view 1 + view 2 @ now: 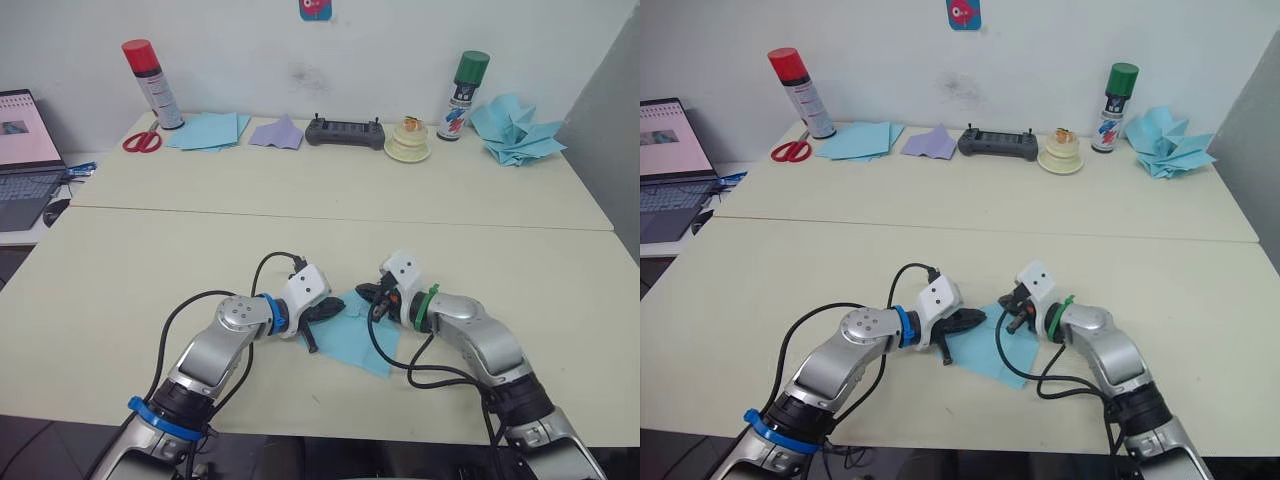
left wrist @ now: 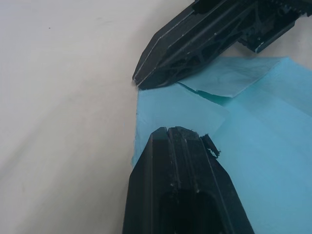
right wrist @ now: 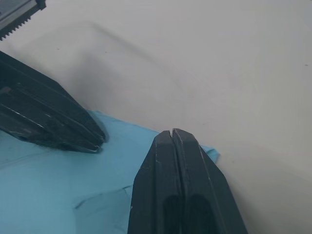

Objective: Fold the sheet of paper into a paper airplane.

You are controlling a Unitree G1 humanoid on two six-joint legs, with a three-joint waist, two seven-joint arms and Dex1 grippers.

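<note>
The sheet of paper (image 1: 357, 345) is light blue and lies flat near the table's front edge, with two corner flaps (image 2: 229, 80) folded in. My left gripper (image 1: 340, 307) is shut, and its tip (image 2: 170, 132) rests on the sheet's left edge. My right gripper (image 1: 362, 292) is shut too, its tip (image 3: 171, 132) down on the sheet's far corner. The two tips point at each other, a short gap apart. Nothing is held between either pair of fingers. The paper airplane is out of view.
Along the back stand a red spray can (image 1: 150, 82), scissors (image 1: 142, 141), a pile of blue sheets (image 1: 208, 130), a purple paper piece (image 1: 277, 133), a black controller (image 1: 345, 132), a green spray can (image 1: 462, 95) and a heap of blue paper shapes (image 1: 515, 130). A laptop (image 1: 25, 150) sits far left.
</note>
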